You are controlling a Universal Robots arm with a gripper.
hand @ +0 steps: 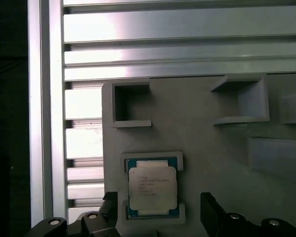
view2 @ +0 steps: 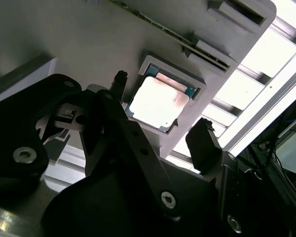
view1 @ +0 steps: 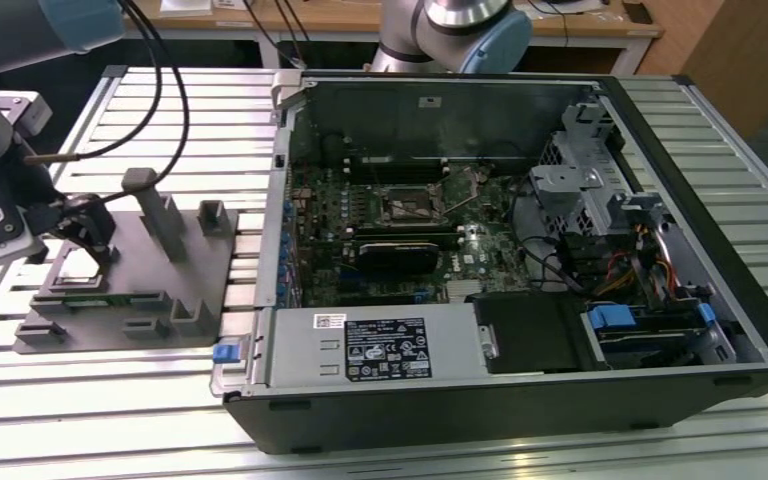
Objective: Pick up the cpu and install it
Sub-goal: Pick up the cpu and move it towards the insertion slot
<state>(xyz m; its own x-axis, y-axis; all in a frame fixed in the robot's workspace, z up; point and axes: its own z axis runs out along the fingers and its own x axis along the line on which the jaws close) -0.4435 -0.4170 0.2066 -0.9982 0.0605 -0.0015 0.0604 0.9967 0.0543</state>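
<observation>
Second wrist view: black two-finger gripper, jaws apart. Between the jaws lies the small square silvery-topped cpu, seated in a shallow recess of the grey plastic fixture. Beyond the jaws, slatted aluminium table.

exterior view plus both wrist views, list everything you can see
cpu: one, silvery top, seated in a pocket of the fixture
fixture: one, grey, on the table, exterior view's left
computer case: one, black, open, exterior view's right
motherboard: one, dark green, inside the case
socket: one, dark metal frame, on the motherboard
power supply: one, grey with white label, in the case
table: one, silver slats, under everything
gripper: one, black, open, fingers either side of the cpu
</observation>
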